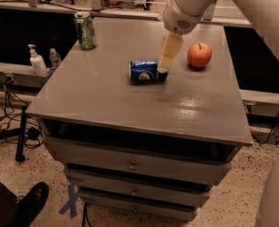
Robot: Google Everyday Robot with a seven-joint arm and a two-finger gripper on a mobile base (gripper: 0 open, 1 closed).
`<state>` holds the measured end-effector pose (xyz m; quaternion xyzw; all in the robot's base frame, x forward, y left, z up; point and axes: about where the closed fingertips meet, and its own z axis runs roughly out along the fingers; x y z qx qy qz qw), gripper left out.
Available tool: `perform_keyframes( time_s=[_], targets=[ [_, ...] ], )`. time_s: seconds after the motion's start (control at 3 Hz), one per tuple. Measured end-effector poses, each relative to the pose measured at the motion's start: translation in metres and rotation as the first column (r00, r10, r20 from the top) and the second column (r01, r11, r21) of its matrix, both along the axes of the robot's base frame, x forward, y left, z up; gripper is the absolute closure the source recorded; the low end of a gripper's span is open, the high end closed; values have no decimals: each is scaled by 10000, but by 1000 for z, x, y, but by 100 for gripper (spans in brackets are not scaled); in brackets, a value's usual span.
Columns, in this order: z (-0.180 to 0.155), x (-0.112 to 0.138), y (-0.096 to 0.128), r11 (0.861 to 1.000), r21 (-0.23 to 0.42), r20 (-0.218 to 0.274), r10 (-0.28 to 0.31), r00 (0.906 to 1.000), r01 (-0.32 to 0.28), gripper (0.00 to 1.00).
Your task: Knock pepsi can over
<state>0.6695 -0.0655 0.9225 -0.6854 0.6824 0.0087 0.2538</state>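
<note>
The pepsi can [147, 72] is lying on its side mid-table [129, 105], the gripper [163, 68] hovering just above its end nearer the apple [199, 55]; open or closed, I can't tell.

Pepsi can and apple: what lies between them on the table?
In the camera view, the end effector hangs between the tipped pepsi can and the apple, its tip above the can end nearer the apple; the rest is bare tabletop.

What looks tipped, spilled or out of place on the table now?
Only the pepsi can: it lies on its side in the middle of the table, the gripper above its end nearest the apple. The green can stands upright at a back corner. No spill shows.
</note>
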Motion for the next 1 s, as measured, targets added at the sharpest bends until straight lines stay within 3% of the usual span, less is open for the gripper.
perform_keyframes(
  time_s=[0.33,0.67,1.0],
  targets=[
    [50,-7,-32,9947,1005,966,-320,9948,223,0],
    [95,-31,-89,9805,1887,1811,-904,9793,556,0],
    [95,-31,-89,9805,1887,1809,-901,9794,553,0]
  ],
)
